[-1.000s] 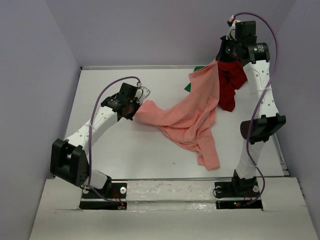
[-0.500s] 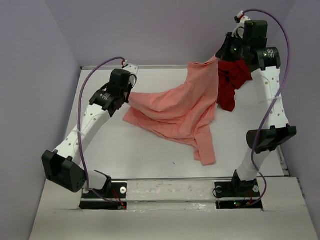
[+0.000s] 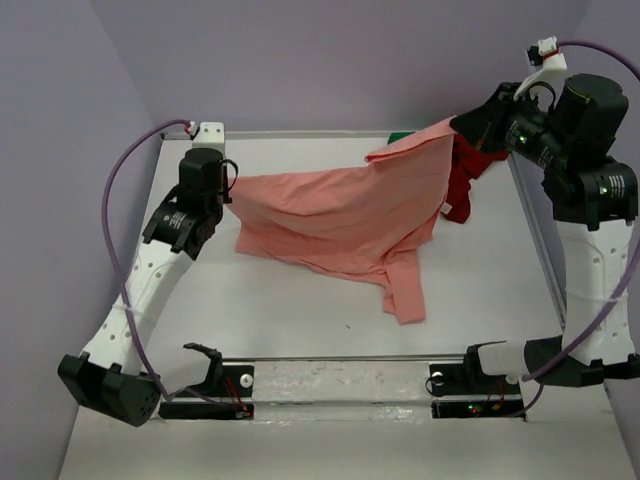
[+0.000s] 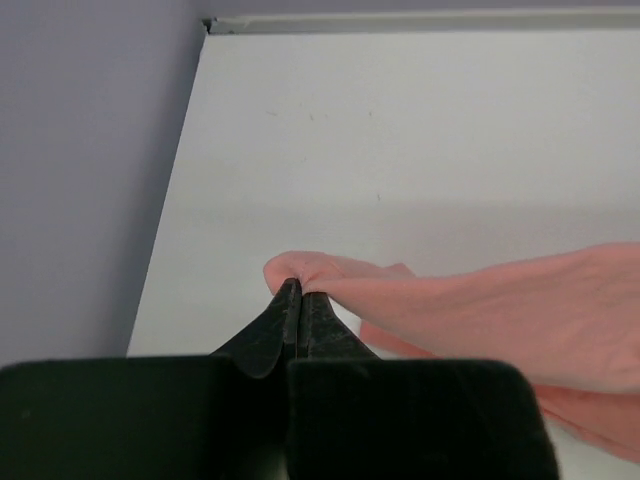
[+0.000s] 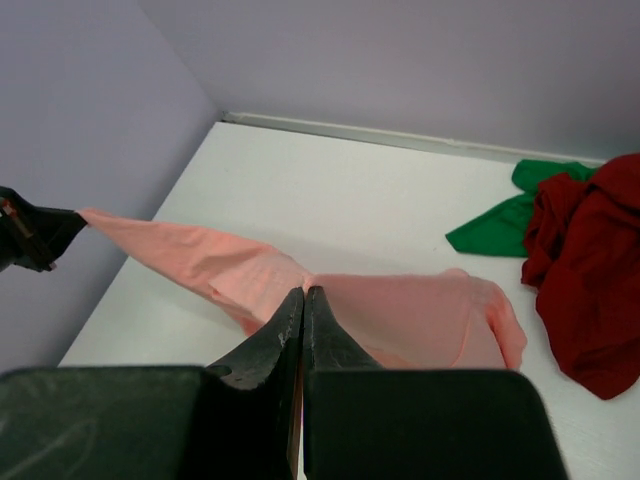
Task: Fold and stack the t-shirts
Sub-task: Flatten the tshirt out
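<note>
While the two arms are reaching toward the far corners of the table (image 3: 280, 310), the salmon-pink shirt (image 3: 340, 215) is hanging stretched between them. At the far left, the left gripper (image 3: 230, 190) is pinching one end of the cloth. Its wrist view shows the fingers pressed together on a small bunched fold, with no gap between them. From there the shirt is running rightward across the far half of the table, so its long axis is lying left to right. The top edge is rising toward the right, while the lower part is sagging onto the table and one sleeve is trailing toward the near side. At the far right, the right gripper (image 3: 462, 125) is holding the other end higher up, its fingers likewise clamped shut on a fold of pink cloth.

Just behind and right of that raised end, the dark red shirt (image 3: 462, 185) is lying crumpled. The green shirt (image 5: 500, 225) is lying bunched just left of it, against the far edge.

Neither arm is nearer to the cloth, since each has one end, so I judge that laying the shirt out flat is calling for both grippers to travel together, square to that left-to-right axis.
</note>
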Motion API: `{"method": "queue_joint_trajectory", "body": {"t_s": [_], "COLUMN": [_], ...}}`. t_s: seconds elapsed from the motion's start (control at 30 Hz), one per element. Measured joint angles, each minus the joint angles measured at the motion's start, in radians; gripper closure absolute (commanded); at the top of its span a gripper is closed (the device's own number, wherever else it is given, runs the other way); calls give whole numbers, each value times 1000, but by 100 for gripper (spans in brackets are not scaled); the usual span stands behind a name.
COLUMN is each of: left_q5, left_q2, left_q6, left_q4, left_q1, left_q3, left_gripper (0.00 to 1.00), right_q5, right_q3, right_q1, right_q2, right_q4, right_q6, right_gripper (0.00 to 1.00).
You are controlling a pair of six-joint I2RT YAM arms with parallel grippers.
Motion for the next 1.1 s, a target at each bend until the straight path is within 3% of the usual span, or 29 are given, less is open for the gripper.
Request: {"method": "queue_joint_trajectory", "body": {"t_s": [0.2, 0.43, 0.77, 1.1], "left_q5": [-6, 37, 152, 206], "left_q2": [-249, -498, -726, -953], "left_q6": [-41, -79, -99, -92], "left_q4": [64, 84, 83, 146], "left_q1": [0, 0, 0, 0], "left_q3": [-20, -20, 61, 37], "left_gripper": [100, 100, 100, 100], "right_q5": [-76, -177, -298, -245], "right_q3": [-100, -100, 122, 146], "right_q1": [0, 0, 0, 0], "right_q2": [-182, -377, -541, -744], "right_q4": [12, 10, -43, 0], "right_q6": [22, 57, 94, 75], "right_gripper": [100, 100, 100, 100]}}
